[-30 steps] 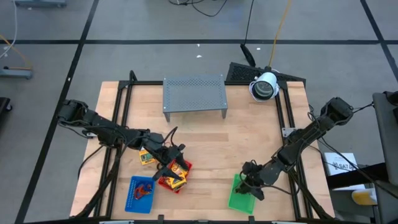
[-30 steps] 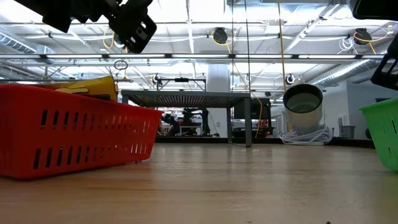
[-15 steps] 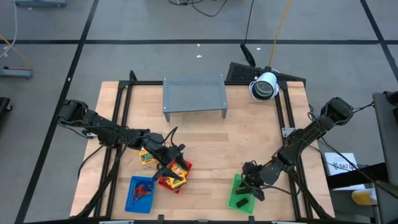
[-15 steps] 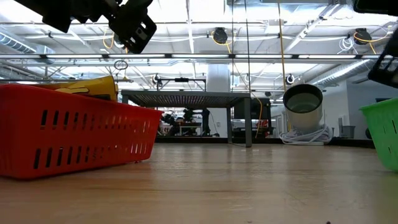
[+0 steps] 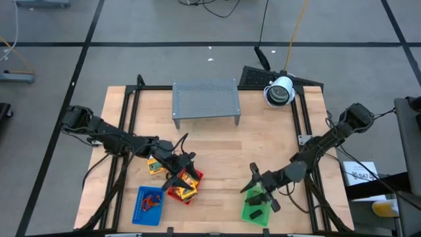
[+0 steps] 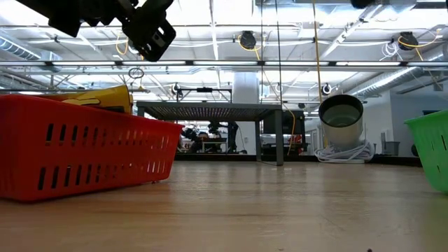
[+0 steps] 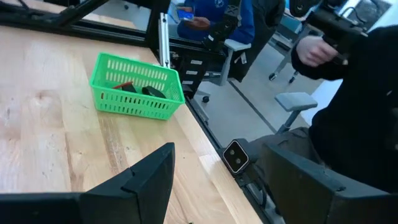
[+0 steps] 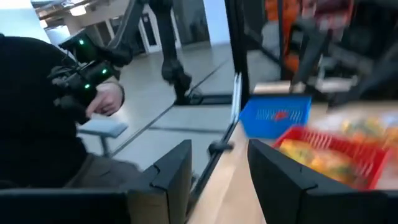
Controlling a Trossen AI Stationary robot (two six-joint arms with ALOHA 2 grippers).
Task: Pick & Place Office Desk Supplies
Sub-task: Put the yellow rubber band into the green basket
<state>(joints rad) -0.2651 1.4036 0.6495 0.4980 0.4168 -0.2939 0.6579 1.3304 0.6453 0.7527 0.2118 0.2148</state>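
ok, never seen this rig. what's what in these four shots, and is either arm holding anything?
Two dark robot arms work at a wooden table. One camera looks straight down, one sits at table-top level, and one rides on each wrist.

On the table: a red tray with yellow packets, a blue tray, a green tray holding small dark items, and a grey rack.

The left gripper hangs over the red tray, the right gripper over the green one. Both are open and empty.
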